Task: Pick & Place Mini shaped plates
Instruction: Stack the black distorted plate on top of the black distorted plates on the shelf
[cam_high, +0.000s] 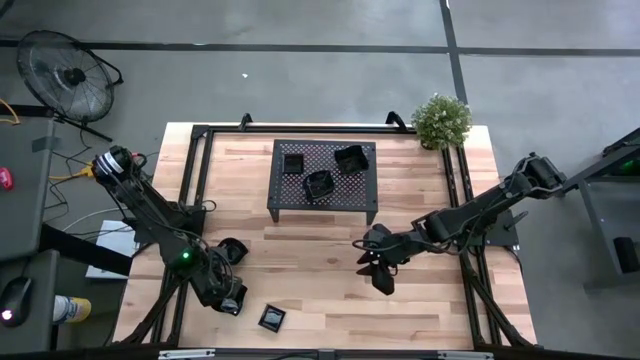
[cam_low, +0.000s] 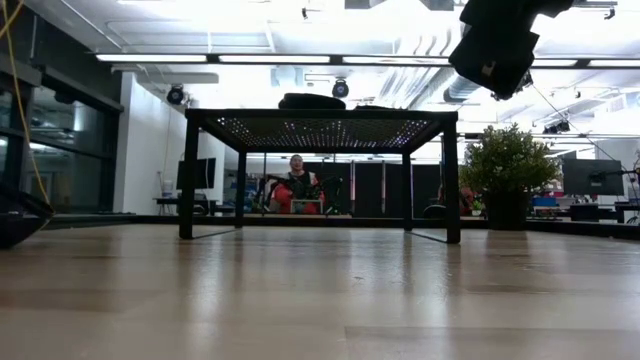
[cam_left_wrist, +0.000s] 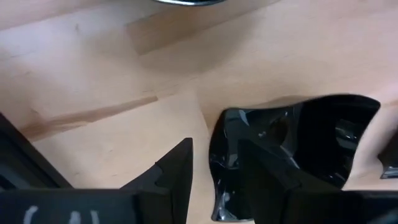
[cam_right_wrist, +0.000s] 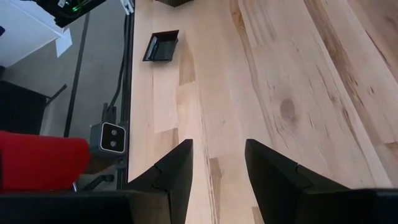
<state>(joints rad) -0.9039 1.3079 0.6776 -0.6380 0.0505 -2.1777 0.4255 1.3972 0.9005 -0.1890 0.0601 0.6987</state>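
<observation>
While left pincer (cam_left_wrist: 214, 180) straddles one rim of a mini plate (cam_left_wrist: 292, 149), fingers part-spread, closing should be slow. Seat rim deep (glossy, slippery). Right pincer (cam_right_wrist: 217, 165) hovers spread, empty.

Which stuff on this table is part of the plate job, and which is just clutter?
Job:
- three plates on the rack
- square plate near the table's front edge
- plate at the left claw
- rack
- right claw, over bare wood, holding nothing

Clutter:
- potted plant at the back right corner
- floor fan off the table
</observation>
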